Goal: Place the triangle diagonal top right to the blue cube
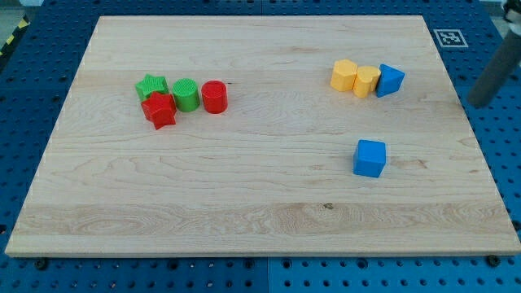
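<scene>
The dark rod [494, 75] enters from the view's right edge, slanting down and to the left, and its upper part is cut off by the frame. It looks blurred, so the exact end of my tip [477, 102] is hard to fix; it appears to sit just past the right edge of the pale wooden board [244, 203], over the blue perforated table [496, 163]. There are no jaws on this arm, only the bare rod, so nothing is being held. My tip touches no block and stands well apart from all of them, to the right of the nearest group.

That group lies near the board's upper right. The blue triangular block [391, 80] is its rightmost piece, touching a yellow block [366, 81], which in turn touches a second yellow block [344, 75]; the exact shapes of the yellow pair are hard to make out. The blue cube [369, 158] stands alone below this row, near the board's right centre, with bare wood all round it. The triangle is thus above the cube and slightly to its right, but some way off.

On the board's left a second cluster sits close together: a green star block [151, 86], a red star block [159, 110] just below it, a green cylinder [186, 94] and a red cylinder [214, 97]. A black-and-white marker tag [449, 37] lies beside the board's top right corner.
</scene>
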You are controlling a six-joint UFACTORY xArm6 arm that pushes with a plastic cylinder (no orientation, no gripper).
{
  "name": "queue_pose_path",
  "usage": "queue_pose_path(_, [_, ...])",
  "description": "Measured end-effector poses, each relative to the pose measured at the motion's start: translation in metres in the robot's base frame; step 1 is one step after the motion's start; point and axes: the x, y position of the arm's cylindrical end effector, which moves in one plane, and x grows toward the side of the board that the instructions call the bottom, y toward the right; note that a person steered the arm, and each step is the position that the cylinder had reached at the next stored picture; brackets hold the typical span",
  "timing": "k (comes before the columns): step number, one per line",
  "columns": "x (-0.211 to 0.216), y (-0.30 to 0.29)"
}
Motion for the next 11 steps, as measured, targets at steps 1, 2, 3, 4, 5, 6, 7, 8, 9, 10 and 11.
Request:
queue_pose_path(1, [-0.047, -0.036])
queue_pose_path(2, [-0.069, -0.099])
queue_pose_path(3, [-0.061, -0.130])
queue_pose_path(4, [-0.041, -0.137])
queue_pose_path(5, [-0.027, -0.128])
queue_pose_path(6, [-0.011, -0.123])
queue_pose_path(7, [0.007, -0.120])
queue_pose_path(8, [0.023, -0.111])
queue_pose_path(9, [0.037, -0.109])
queue_pose_path(10, [0.054, -0.109])
queue_pose_path(11, [0.074, -0.109])
